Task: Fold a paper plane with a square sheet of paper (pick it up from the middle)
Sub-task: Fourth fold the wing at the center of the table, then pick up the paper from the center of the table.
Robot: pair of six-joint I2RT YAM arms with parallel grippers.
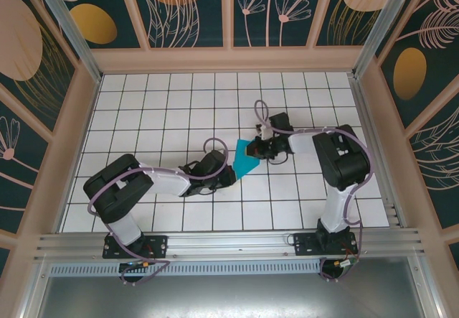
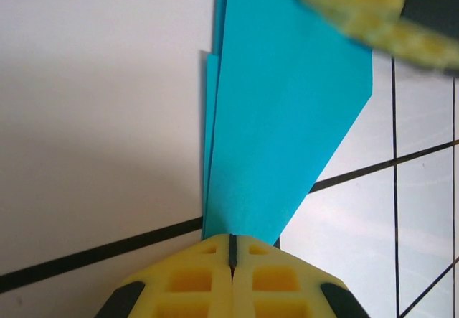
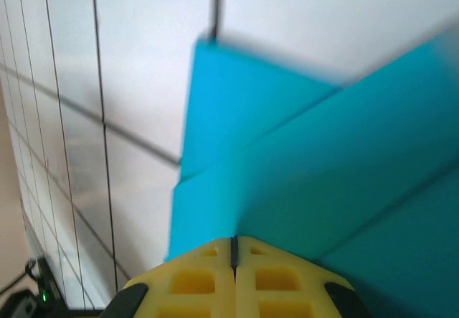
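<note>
Your paper plane (image 2: 287,117) is a half-folded pointed wedge. Left pincer (image 2: 232,250) and right pincer (image 3: 233,245) each press on it at opposite ends. Final folds seem left.

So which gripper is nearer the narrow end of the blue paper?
Left. The left gripper is shut on the blue paper at its narrow end; the right gripper presses on the wide end opposite.

White gridded floor (image 1: 179,110), floral walls (image 1: 188,9)
</note>
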